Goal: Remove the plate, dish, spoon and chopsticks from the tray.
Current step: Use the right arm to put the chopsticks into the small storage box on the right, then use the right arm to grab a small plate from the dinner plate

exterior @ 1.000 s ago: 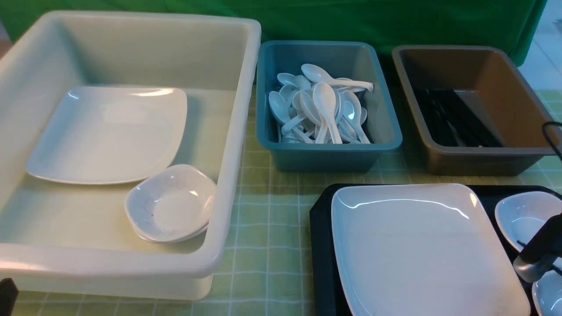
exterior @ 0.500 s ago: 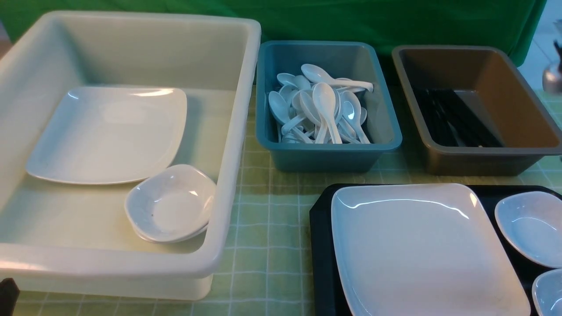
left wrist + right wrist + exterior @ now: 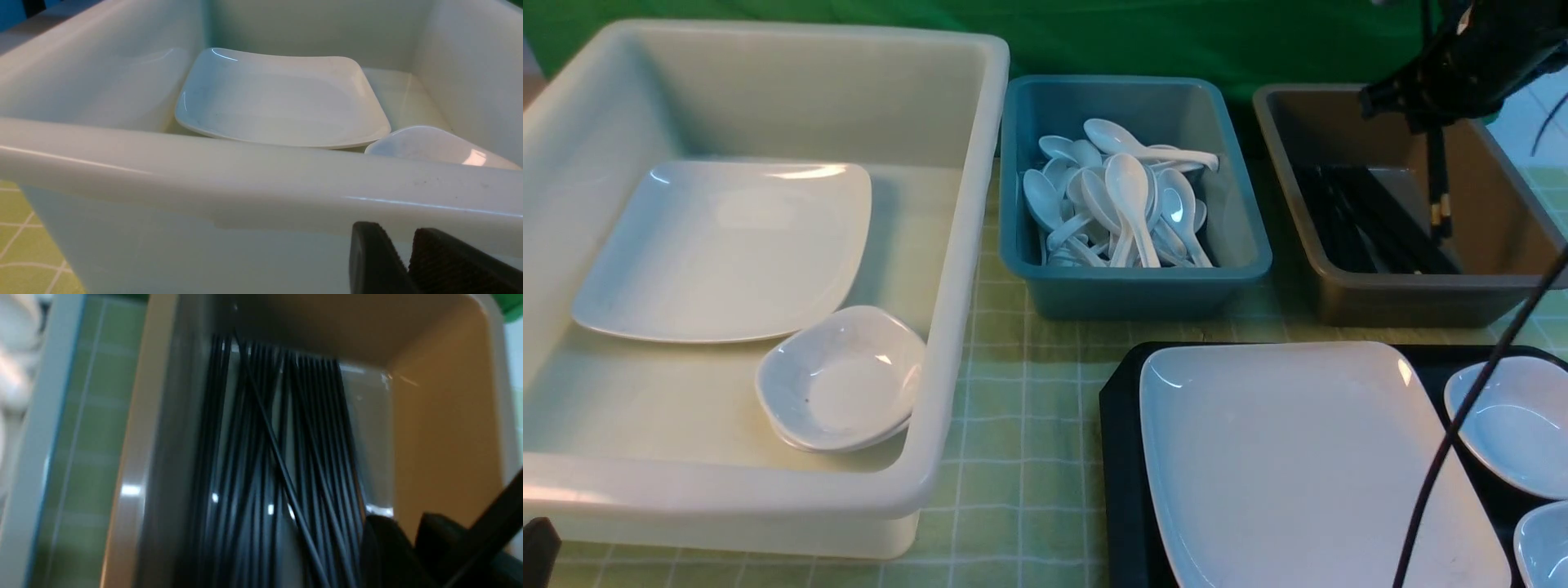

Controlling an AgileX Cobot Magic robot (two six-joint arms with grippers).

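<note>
The large white plate [image 3: 1298, 465] lies on the dark tray [image 3: 1119, 457] at the front right. A small white dish [image 3: 1515, 425] sits at the tray's right edge, with a second dish [image 3: 1543, 543] in front of it. No spoon shows on the tray. My right gripper [image 3: 1429, 118] hangs above the brown tub [image 3: 1413, 298], shut on the black chopsticks [image 3: 1439, 188], which dangle into the tub. In the right wrist view the gripper [image 3: 402, 526] and a held stick [image 3: 486, 526] are blurred. My left gripper [image 3: 394, 228] sits low outside the white tub's near wall [image 3: 245, 175], slightly open and holding nothing.
The big white tub [image 3: 956, 245] at the left holds a plate [image 3: 719, 245] and stacked small dishes [image 3: 841, 380]. A teal tub [image 3: 1135, 286] holds several white spoons [image 3: 1123, 208]. Several black sticks [image 3: 265, 457] lie in the brown tub. A black cable [image 3: 1462, 425] crosses the tray.
My right gripper has lifted off the tray with the chopsticks and moved up and back over the brown tub. Plate and dishes have not moved.
</note>
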